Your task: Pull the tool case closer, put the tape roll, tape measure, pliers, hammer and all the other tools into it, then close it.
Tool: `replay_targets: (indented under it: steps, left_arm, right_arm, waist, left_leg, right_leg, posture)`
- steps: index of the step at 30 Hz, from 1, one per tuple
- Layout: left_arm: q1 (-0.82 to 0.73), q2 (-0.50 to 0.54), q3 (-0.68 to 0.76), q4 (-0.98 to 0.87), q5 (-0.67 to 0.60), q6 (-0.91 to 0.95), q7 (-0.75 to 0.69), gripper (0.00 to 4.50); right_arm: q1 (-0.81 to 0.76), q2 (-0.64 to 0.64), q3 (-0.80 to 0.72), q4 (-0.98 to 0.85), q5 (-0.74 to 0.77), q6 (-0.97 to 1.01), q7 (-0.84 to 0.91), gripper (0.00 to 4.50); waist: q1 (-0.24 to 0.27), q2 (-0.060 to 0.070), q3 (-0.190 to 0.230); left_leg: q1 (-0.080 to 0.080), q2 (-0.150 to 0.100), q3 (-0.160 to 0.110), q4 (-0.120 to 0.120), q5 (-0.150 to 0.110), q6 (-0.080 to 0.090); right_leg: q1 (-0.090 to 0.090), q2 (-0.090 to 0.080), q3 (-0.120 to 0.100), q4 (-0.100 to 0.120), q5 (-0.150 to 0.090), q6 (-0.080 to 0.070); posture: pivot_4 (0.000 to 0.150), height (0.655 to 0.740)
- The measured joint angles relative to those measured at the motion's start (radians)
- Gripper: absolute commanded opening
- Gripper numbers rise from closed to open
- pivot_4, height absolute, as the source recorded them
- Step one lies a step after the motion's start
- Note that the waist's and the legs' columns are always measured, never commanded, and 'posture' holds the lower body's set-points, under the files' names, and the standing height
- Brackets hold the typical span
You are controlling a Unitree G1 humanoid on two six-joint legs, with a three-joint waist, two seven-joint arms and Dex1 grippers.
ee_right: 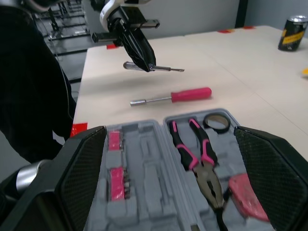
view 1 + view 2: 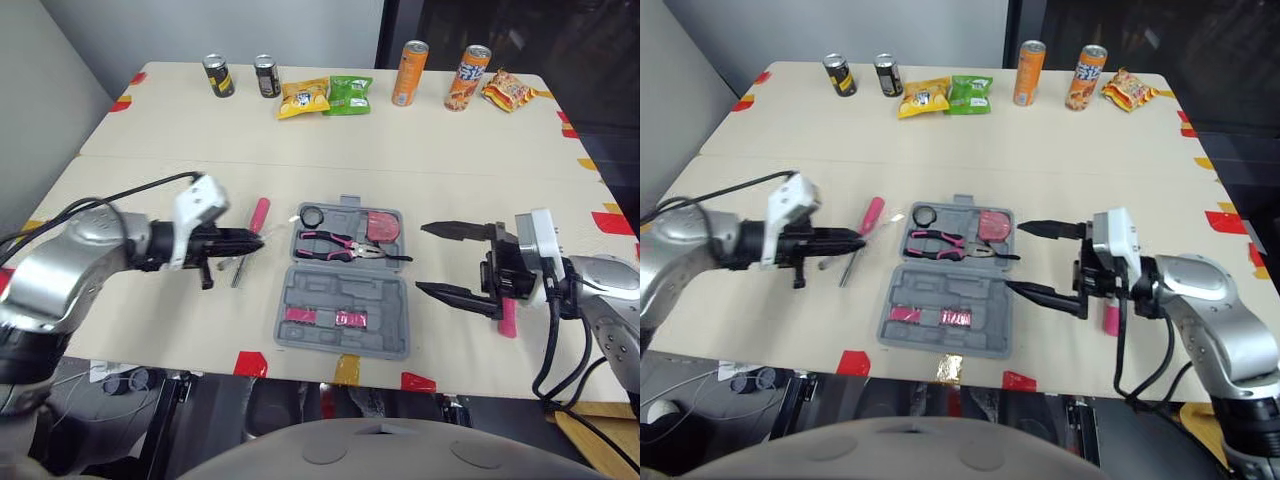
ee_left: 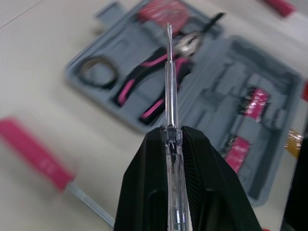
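Evidently mid-packing: the left gripper [image 2: 250, 240], left of the tool case [image 2: 385, 335], clamps a clear-handled screwdriver [image 3: 169, 82], which I'd say next needs a free slot. The right gripper [image 2: 422, 258], right of the case, gapes empty.

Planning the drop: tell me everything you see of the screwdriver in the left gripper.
The screwdriver has a clear, plastic-looking handle and a thin metal shaft with a flat tip. The left gripper is shut on the handle, holding it above the table, roughly level, tip toward the open tool case.
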Motion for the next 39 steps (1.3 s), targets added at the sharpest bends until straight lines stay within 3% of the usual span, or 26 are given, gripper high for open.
replay_targets:
  steps: [7, 14, 30, 39]
  left_arm:
    - [-0.340, -0.138, -0.373, 0.091, 0.148, 0.087, -0.091, 0.04]
    - [-0.456, -0.231, -0.588, 0.201, 0.294, 0.082, -0.141, 0.04]
    - [-0.495, -0.314, -0.673, 0.236, 0.393, 0.080, -0.212, 0.04]
    - [-0.498, -0.376, -0.701, 0.350, 0.465, 0.049, -0.211, 0.04]
  right_arm:
    - [0.171, -0.087, -0.194, -0.022, 0.028, 0.029, 0.050, 4.50]
    - [0.277, -0.107, -0.327, -0.044, 0.033, 0.048, 0.090, 4.50]
    - [0.311, -0.098, -0.356, -0.082, 0.032, 0.062, 0.076, 4.50]
    - [0.292, -0.103, -0.362, -0.081, 0.032, 0.075, 0.082, 4.50]
  waist:
    - [-0.003, 0.001, 0.000]
    - [-0.002, 0.001, 0.000]
    - [0.002, 0.002, -0.001]
    - [0.002, 0.002, -0.001]
  left_leg:
    - [-0.001, 0.000, 0.001, 0.000, 0.000, 0.000]
    - [-0.002, 0.000, 0.000, 0.000, 0.000, 0.000]
    - [-0.003, 0.000, -0.001, 0.001, 0.000, 0.000]
    - [-0.005, 0.000, -0.002, 0.002, 0.000, 0.000]
  right_leg:
    - [0.000, 0.000, 0.001, -0.001, 0.000, 0.000]
    - [0.000, 0.000, 0.000, 0.000, 0.000, 0.000]
    - [0.000, 0.000, -0.001, 0.000, 0.000, 0.001]
    - [0.000, 0.000, -0.001, -0.001, 0.000, 0.001]
  posture:
    - [0.150, 0.7400]
    - [0.150, 0.7400]
    - [0.150, 0.7400]
    - [0.150, 0.7400]
